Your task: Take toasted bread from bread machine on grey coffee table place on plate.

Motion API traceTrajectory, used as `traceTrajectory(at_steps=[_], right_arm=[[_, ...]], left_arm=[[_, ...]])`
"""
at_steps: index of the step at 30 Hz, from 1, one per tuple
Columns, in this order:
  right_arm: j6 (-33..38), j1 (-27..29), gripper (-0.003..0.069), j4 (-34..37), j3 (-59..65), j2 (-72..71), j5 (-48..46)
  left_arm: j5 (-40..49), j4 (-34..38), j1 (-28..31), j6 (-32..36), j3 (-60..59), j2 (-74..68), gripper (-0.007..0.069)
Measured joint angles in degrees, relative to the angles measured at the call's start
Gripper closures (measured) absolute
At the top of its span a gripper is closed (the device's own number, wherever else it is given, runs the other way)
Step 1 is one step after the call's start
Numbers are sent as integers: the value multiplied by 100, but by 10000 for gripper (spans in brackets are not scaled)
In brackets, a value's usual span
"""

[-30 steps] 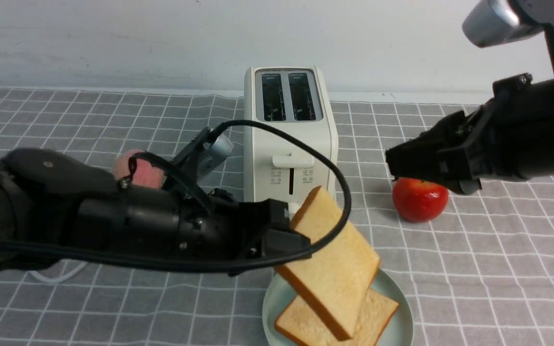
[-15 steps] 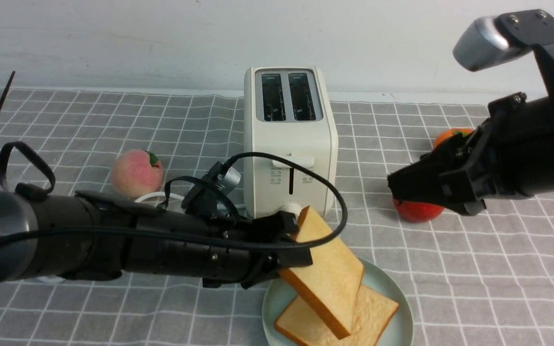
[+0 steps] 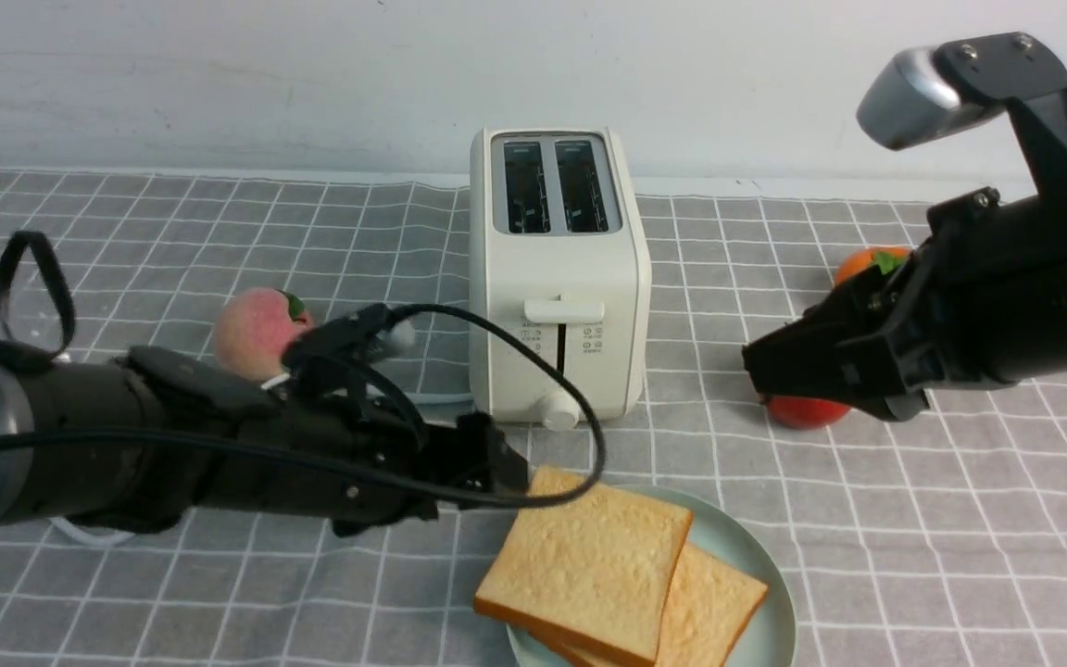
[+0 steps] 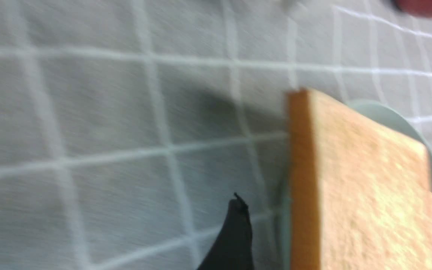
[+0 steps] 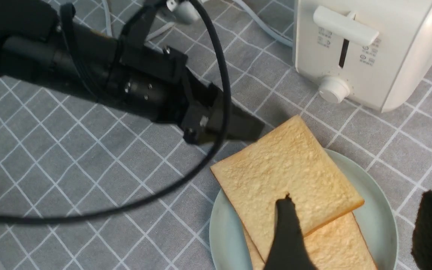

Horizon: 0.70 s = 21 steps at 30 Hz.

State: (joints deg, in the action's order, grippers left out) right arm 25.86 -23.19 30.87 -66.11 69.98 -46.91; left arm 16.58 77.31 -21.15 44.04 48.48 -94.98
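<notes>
Two slices of toasted bread lie on the mint-green plate (image 3: 760,565) at the front of the grey coffee table (image 3: 941,519). The upper slice (image 3: 589,565) lies flat across the lower slice (image 3: 719,607) and overhangs the plate's left rim. The bread machine (image 3: 557,269) stands behind with both slots empty. My left gripper (image 3: 508,468) is open and empty, just left of the upper slice's far corner. In the left wrist view the slice (image 4: 362,187) shows between the spread fingers (image 4: 238,232). My right gripper (image 3: 760,357) is open and empty, raised to the right of the bread machine.
A peach (image 3: 260,329) sits left of the bread machine, with the white cord (image 3: 436,398) beside it. A red apple (image 3: 807,410) lies under my right gripper and a persimmon (image 3: 867,262) behind it. A wall bounds the table at the back.
My left gripper lowered the tilted slice onto the plate, let it go and drew back to the left. The slice now lies flat on the other. My right arm sank slightly.
</notes>
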Motion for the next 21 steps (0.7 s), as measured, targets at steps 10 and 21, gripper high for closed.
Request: traceTrajectory(at_steps=[10,21], right_arm=[[-702,0,643,-330,0,0,-16],[-2855,0,678,-1966,46,-63,-20]], left_arm=[[2769,-1622,1432,-1561,5,1120,237],[4066,-2848,678,-2708,5,2831,638]])
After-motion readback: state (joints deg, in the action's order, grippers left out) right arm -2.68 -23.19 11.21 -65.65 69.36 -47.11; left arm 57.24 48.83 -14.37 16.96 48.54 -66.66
